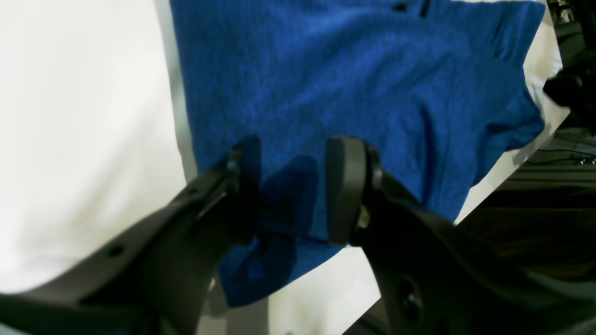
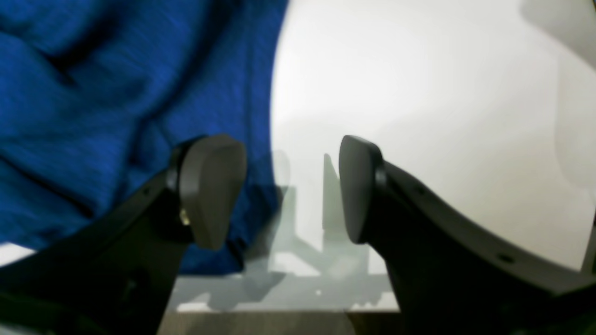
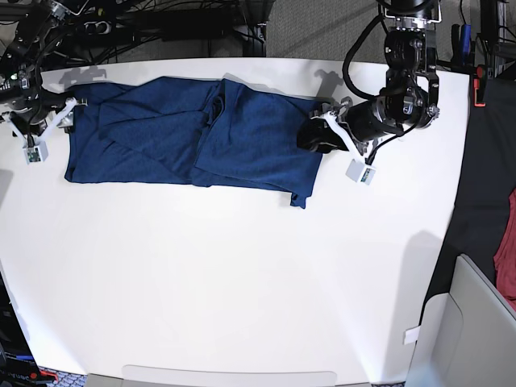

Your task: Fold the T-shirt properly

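Note:
The dark blue T-shirt [image 3: 201,133] lies spread sideways along the far part of the white table [image 3: 242,282], with folds across its middle. At the shirt's right end is my left gripper [image 3: 310,139]. In the left wrist view that gripper [image 1: 295,153] is open, and the shirt lies below its fingers. My right gripper [image 3: 56,121] is at the shirt's left end. In the right wrist view it [image 2: 286,149] is open and holds nothing. One finger [image 2: 209,186] hangs over the shirt's [image 2: 93,93] edge, the other over bare table.
Cables and dark gear crowd the table's far edge [image 3: 161,24]. A red cloth [image 3: 506,242] hangs at the right border of the base view, above a grey bin [image 3: 472,322]. The table's far edge shows below the right gripper [image 2: 279,321].

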Controlling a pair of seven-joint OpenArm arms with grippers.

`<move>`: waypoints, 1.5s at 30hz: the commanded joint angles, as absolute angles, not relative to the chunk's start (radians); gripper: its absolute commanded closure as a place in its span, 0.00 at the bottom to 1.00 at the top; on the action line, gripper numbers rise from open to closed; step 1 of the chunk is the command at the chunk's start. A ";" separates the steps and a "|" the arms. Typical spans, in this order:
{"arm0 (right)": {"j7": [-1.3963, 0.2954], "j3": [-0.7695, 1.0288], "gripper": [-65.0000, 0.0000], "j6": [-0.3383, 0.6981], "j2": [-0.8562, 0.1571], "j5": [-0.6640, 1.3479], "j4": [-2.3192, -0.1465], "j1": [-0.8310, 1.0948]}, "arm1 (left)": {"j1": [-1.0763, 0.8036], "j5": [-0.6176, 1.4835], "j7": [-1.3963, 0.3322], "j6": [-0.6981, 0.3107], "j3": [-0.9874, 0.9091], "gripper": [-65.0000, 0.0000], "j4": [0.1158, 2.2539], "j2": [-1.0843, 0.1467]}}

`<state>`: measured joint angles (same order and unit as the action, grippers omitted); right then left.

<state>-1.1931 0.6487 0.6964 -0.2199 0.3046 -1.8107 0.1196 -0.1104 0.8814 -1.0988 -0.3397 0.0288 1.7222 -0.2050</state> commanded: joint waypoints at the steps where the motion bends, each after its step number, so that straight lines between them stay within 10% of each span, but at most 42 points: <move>1: -1.178 0.651 0.44 0.698 -0.231 0.315 -1.825 0.105 | -0.096 0.905 -1.086 -0.346 0.028 0.65 1.741 -0.209; 11: -1.196 0.656 0.42 0.698 -0.188 0.335 -1.784 0.054 | -0.096 0.905 -1.086 -0.346 0.028 0.65 1.741 -0.209; 18: -1.251 0.661 0.19 0.698 -0.214 0.504 -1.695 0.067 | -0.097 0.905 -1.086 -0.348 0.028 0.65 1.741 -0.211; 45: -1.340 0.665 0.30 0.698 -0.150 0.506 -1.646 0.018 | -0.091 0.905 -1.081 -0.348 0.064 0.65 1.741 -0.208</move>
